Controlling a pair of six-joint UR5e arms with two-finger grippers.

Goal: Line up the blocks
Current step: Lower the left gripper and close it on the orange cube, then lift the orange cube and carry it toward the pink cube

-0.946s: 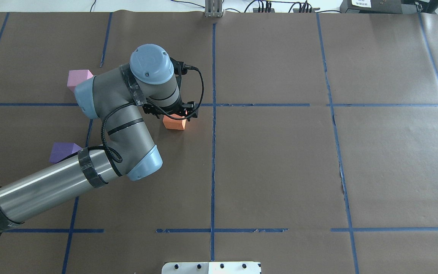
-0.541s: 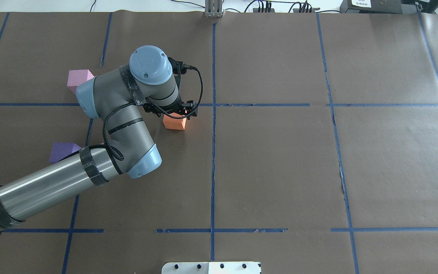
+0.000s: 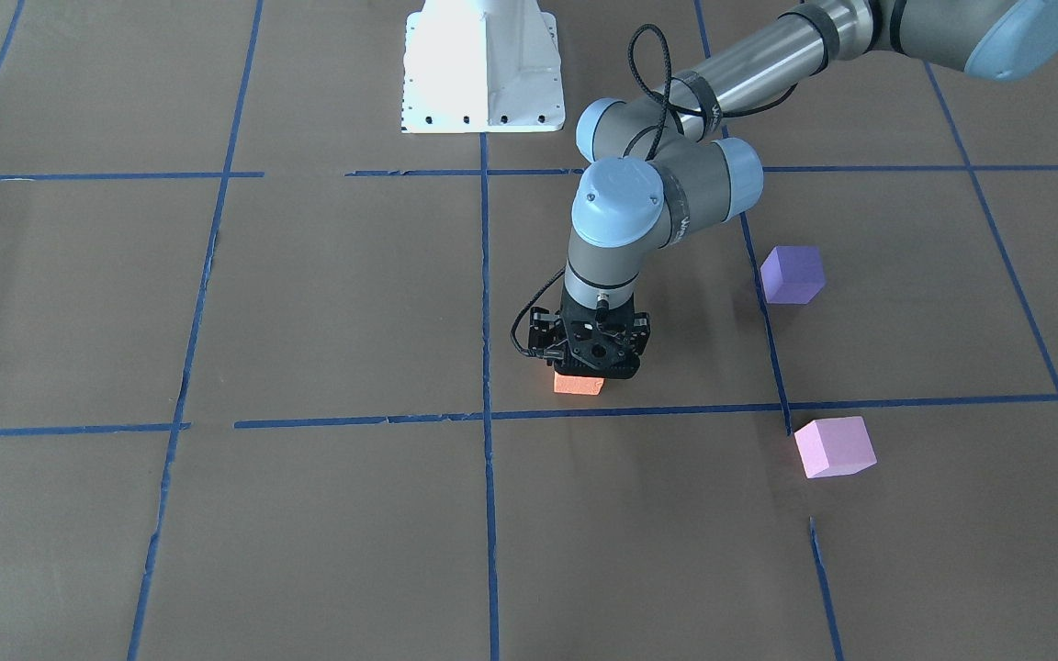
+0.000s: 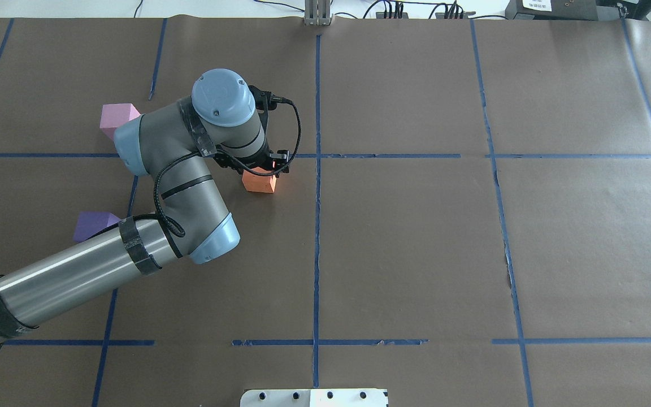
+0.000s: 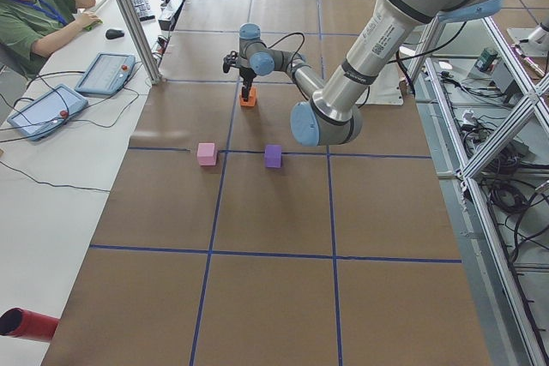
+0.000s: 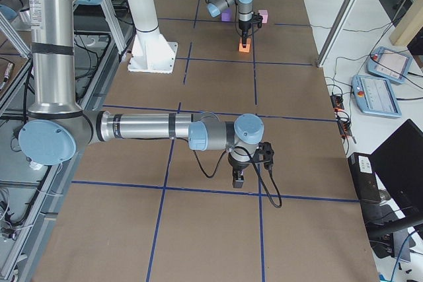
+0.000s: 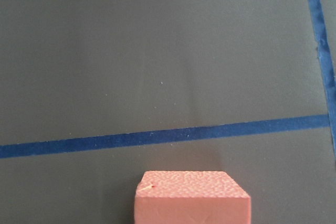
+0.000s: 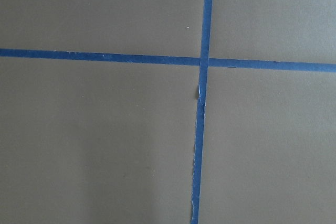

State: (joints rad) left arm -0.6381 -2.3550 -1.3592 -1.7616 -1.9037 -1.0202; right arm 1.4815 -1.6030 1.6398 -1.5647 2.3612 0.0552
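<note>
The orange block (image 4: 259, 183) sits on the brown table near the centre tape line, and also shows in the front view (image 3: 578, 385) and at the bottom of the left wrist view (image 7: 191, 199). My left gripper (image 4: 261, 170) points straight down right over it; it is still open, just starting to close. The pink block (image 4: 115, 117) lies at the far left. The purple block (image 4: 91, 224) lies nearer, partly behind my forearm. My right gripper (image 6: 238, 177) hangs over bare table far from the blocks; I cannot tell its state.
Blue tape lines (image 4: 317, 226) divide the brown paper table into squares. The white robot base plate (image 3: 478, 64) stands at the near edge. An operator (image 5: 34, 15) sits at a side desk with tablets beyond the table's far edge.
My left wrist has moved slightly down over the orange block. The three blocks have not moved.
</note>
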